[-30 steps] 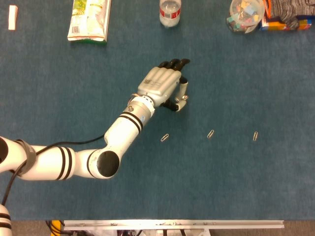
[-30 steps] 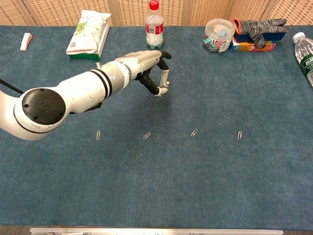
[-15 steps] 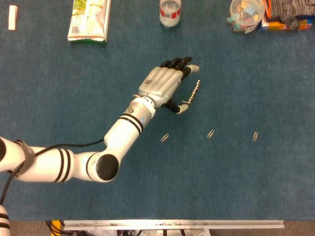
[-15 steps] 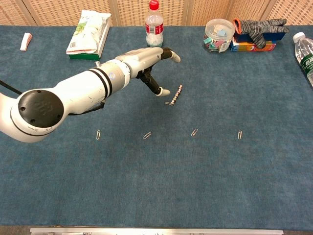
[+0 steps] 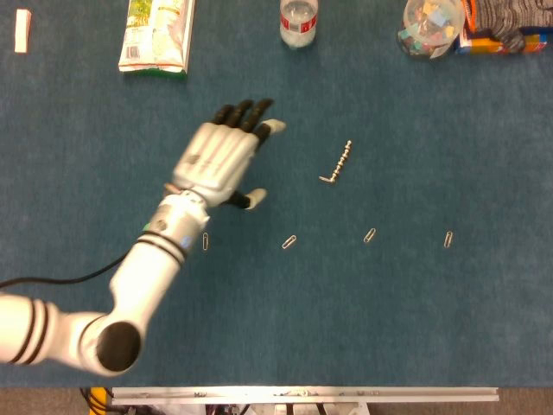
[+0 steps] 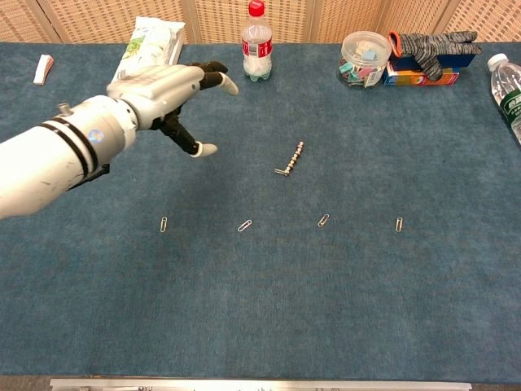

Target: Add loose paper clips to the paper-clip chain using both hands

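The paper-clip chain (image 6: 291,159) lies on the blue table (image 6: 260,309) in a short slanted line, touched by nothing. Left of the chain, and well apart from it, the left hand (image 6: 167,94) hangs above the cloth, empty, fingers spread, thumb pointing down. Nearer the camera than the chain, 4 loose paper clips lie in a row: 1 far to the left (image 6: 164,224), 1 slightly left (image 6: 244,226), 1 slightly right (image 6: 323,220), 1 farther right (image 6: 399,224). Beyond the chain stands a water bottle (image 6: 257,42); beyond and to its right, a clear tub (image 6: 364,59).

text: none legible | labels on bottle (image 6: 256,42), packet (image 6: 147,50): too small
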`<state>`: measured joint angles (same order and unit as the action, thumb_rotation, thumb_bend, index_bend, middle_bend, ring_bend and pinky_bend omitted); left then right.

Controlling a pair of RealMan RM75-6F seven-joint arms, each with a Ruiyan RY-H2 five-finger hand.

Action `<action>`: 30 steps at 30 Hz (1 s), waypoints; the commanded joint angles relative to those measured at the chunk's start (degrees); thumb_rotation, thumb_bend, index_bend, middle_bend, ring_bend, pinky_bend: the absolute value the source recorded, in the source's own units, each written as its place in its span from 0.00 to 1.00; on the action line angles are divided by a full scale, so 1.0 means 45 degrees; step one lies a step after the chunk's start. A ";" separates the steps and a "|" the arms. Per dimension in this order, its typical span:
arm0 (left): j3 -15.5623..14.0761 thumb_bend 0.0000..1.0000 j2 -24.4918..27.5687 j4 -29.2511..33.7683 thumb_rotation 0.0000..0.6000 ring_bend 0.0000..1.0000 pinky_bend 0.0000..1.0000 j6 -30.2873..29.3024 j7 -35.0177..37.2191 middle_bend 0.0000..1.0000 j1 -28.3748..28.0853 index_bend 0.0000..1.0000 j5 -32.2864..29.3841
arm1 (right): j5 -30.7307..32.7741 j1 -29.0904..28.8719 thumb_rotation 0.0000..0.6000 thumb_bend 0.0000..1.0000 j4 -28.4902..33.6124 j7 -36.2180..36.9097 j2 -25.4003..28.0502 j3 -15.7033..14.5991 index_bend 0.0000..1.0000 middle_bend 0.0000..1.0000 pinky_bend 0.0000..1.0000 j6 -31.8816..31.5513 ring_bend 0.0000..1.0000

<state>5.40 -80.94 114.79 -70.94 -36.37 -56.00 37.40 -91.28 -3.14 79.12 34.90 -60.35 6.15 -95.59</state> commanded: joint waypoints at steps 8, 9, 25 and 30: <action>-0.2477 0.23 0.2580 0.2688 1.00 0.00 0.09 -0.3568 -0.2023 0.05 0.2365 0.19 0.3050 | -0.0546 -0.0264 1.00 0.00 0.0381 -0.1129 -0.0217 -0.0335 0.16 0.17 0.37 0.0350 0.06; -0.2710 0.23 0.2783 0.2776 1.00 0.00 0.09 -0.3808 -0.2122 0.05 0.2598 0.19 0.3366 | -0.0587 -0.0293 1.00 0.00 0.0415 -0.1259 -0.0244 -0.0369 0.16 0.17 0.37 0.0404 0.06; -0.4933 0.22 0.4629 0.0283 1.00 0.00 0.09 -0.6871 -0.0022 0.05 0.7404 0.23 0.7887 | -0.1071 -0.0773 1.00 0.00 0.1079 -0.3325 -0.0745 -0.0826 0.16 0.17 0.37 0.1268 0.06; -0.4699 0.23 0.4658 -0.0563 1.00 0.00 0.08 -0.7306 0.0915 0.06 0.8458 0.25 0.8498 | -0.1046 -0.0908 1.00 0.00 0.1294 -0.3837 -0.0777 -0.0986 0.16 0.17 0.37 0.1711 0.06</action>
<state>-16.20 -60.14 113.79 -102.78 -33.86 -19.46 74.29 -95.91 -7.00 84.60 18.25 -63.83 2.00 -88.40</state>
